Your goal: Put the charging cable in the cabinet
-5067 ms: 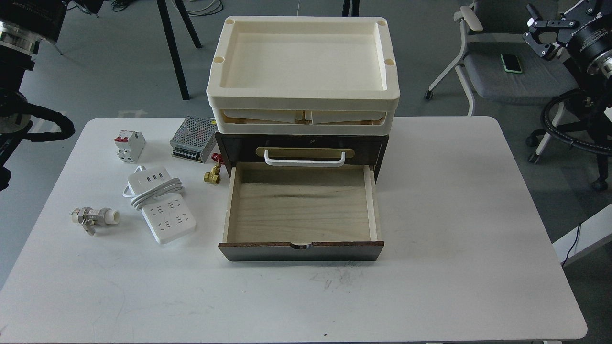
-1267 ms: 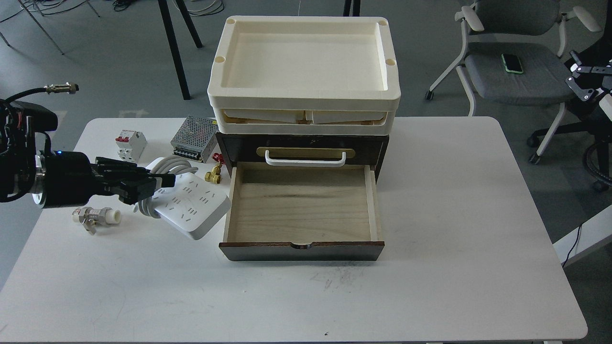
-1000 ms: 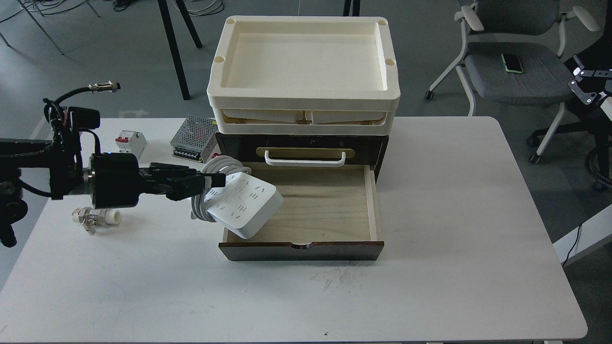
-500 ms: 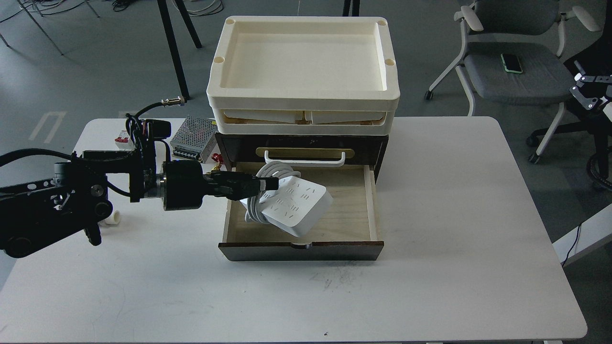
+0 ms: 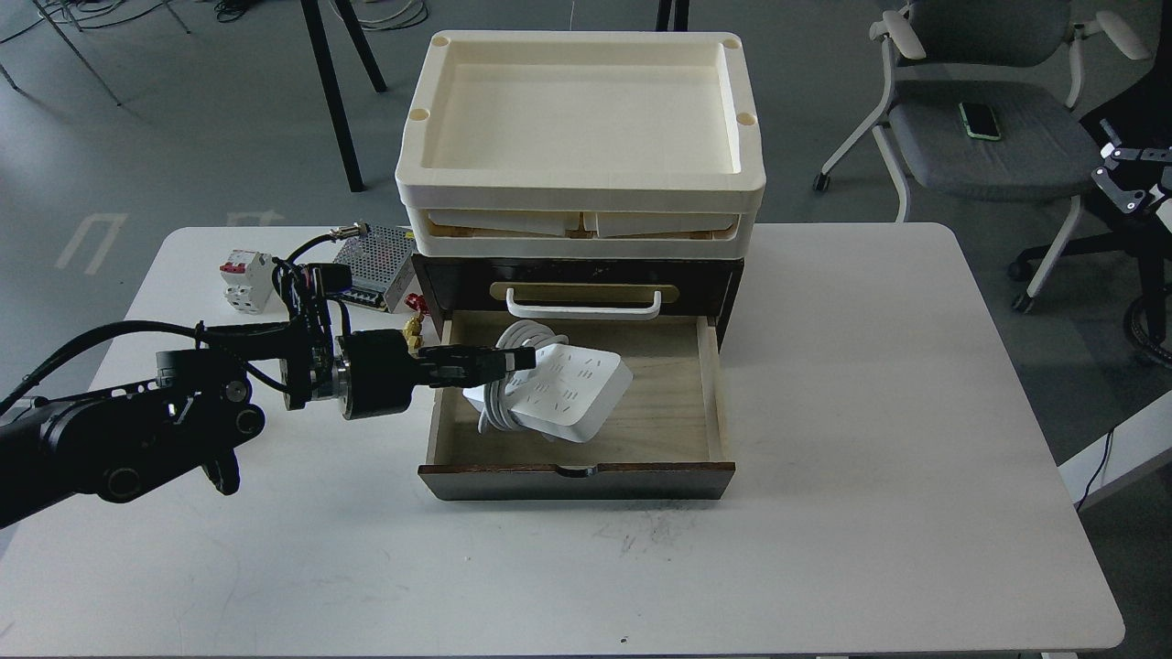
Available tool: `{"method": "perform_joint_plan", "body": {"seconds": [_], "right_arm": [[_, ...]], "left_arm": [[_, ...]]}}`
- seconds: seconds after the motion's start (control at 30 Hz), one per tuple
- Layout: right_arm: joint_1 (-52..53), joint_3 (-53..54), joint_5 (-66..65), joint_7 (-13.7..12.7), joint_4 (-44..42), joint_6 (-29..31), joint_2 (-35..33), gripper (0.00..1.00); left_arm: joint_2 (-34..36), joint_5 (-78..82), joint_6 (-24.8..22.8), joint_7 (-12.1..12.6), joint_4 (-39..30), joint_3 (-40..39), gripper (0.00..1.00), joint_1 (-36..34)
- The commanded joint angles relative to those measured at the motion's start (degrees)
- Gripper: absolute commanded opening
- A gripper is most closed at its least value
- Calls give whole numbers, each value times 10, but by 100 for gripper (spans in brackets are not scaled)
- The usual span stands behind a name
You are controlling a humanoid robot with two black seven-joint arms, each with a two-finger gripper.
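Note:
The charging cable (image 5: 572, 395), a flat white power strip with its thick white cord looped round the middle, sits tilted over the pale wood floor of the open lower drawer. My left gripper (image 5: 524, 360) reaches in from the left over the drawer's left wall and is shut on the strip's upper left end by the cord loop. The cabinet (image 5: 586, 480) is dark brown, with a white handle (image 5: 583, 307) on its closed upper drawer. My right gripper (image 5: 1128, 178) is at the far right edge, off the table; its fingers look spread.
Two stacked cream trays (image 5: 580, 190) rest on the cabinet. Left of it lie a perforated power-supply box (image 5: 377, 256), a white-and-red circuit breaker (image 5: 242, 282) and a brass valve (image 5: 412, 328). A chair (image 5: 984, 137) stands beyond the table's right back corner.
My left gripper has carried the strip from the table's left side rightward into the open drawer and lowered it; in the last half second it sank a little. The right arm moved a short way sideways and down.

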Motion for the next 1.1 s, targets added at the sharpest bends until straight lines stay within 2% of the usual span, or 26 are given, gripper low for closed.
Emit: {"method": "perform_joint_plan", "body": {"seconds": [0.0, 0.17, 0.33, 0.57, 0.73, 1.03, 1.07], "right_arm": [[-3, 0, -1, 1, -1, 0, 0, 100], [-9, 1, 0, 1, 0, 0, 0, 100], [-15, 7, 0, 2, 0, 0, 0, 100], [-15, 11, 0, 2, 2, 0, 0, 100], [-21, 11, 0, 2, 2, 0, 0, 100], [-33, 20, 3, 2, 2, 0, -4, 100], [-33, 23, 3, 2, 2, 0, -4, 100]], "left_arm": [[-22, -30, 2, 0, 38, 0, 0, 5], [-40, -31, 22, 0, 72, 1, 0, 22], [-43, -31, 67, 0, 76, 4, 0, 40], [-60, -30, 75, 0, 81, 5, 1, 52], [-85, -32, 75, 0, 81, 0, 11, 64], [-108, -110, 75, 0, 81, -5, 46, 73], [-110, -123, 74, 0, 80, -5, 53, 72]]}}
